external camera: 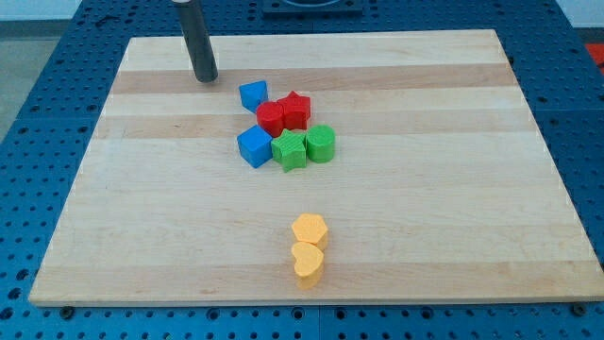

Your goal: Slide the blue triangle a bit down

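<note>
- Bench (142,236): a pale wooden board with no containers on it.
- My tip (205,77): the rod's lower end serves as the pincer; it has no jaws and holds nothing. It rests near the top-left corner, at 10 o'clock from the blue triangle (252,95), clearly apart from it.
- Cluster: the blue triangle is at the top; a red block (272,118) and a red star (296,110) touch at its 4 o'clock; a blue cube (254,146), a green star (290,150) and a green block (320,144) lie beneath.
- Below the triangle, at 6 o'clock, a gap separates it from the blue cube.
- Near the bottom edge: a yellow block (310,229) touches a yellow heart (308,263).
</note>
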`<state>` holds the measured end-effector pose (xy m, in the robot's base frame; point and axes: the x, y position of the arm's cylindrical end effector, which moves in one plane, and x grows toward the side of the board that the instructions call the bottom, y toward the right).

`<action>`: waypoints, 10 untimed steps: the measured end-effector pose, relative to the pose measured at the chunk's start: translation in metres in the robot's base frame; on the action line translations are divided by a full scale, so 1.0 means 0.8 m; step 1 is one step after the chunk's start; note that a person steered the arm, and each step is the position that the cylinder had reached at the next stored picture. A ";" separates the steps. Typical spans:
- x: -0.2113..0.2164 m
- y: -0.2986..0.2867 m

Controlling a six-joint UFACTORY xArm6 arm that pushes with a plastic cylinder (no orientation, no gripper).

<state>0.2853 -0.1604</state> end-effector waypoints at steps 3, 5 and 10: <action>0.005 0.112; 0.016 0.146; 0.027 0.079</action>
<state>0.3069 -0.0970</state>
